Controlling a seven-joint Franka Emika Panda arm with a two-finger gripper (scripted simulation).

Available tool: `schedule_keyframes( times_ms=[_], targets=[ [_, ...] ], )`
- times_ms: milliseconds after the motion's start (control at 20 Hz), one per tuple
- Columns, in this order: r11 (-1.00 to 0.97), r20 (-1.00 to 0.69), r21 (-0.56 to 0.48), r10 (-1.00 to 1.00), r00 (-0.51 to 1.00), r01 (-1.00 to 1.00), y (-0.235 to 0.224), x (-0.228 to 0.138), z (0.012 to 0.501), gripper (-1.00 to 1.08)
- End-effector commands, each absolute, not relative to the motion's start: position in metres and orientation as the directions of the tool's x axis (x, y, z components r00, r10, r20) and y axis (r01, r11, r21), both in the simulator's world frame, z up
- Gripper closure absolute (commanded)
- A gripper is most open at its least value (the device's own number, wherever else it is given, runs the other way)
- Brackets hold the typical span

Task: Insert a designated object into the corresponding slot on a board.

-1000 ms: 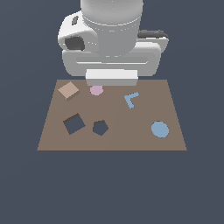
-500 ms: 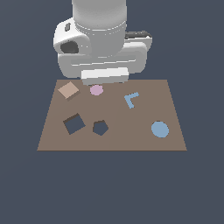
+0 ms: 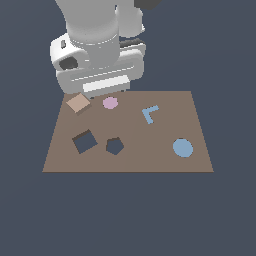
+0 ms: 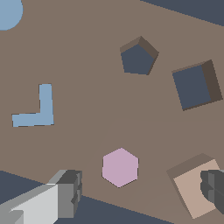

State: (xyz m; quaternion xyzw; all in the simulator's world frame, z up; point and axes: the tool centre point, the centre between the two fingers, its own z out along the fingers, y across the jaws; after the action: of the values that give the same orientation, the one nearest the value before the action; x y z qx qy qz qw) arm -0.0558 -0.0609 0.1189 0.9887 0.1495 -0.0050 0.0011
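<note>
The designated object, a flat tan square block, lies on the board at its far corner on the exterior view's left. The slot, a dark tilted square hole, sits nearer the front edge, apart from the block and with nothing in it. My gripper is open and holds nothing. One finger overlaps the block's edge in the wrist view, while the other finger is beyond the pink piece. In the exterior view the white hand hides the fingers.
A pink hexagonal piece lies beside the tan block. A dark pentagon hole is next to the slot. A blue L-shaped piece and a blue disc lie further toward the exterior view's right.
The hand has shifted toward the exterior view's left, now over the board's far edge by the tan block. The pieces on the board have not moved.
</note>
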Motion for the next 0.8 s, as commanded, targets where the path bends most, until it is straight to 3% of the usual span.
schedule_keyframes(
  times_ms=[0, 750],
  targets=[
    [-0.935, -0.009, 0.0, 0.354, 0.935, 0.354, -0.075, -0.063, 0.11, -0.92],
    [-0.792, -0.002, 0.0, 0.611, 0.792, 0.611, -0.148, -0.081, 0.065, -0.92]
  ],
)
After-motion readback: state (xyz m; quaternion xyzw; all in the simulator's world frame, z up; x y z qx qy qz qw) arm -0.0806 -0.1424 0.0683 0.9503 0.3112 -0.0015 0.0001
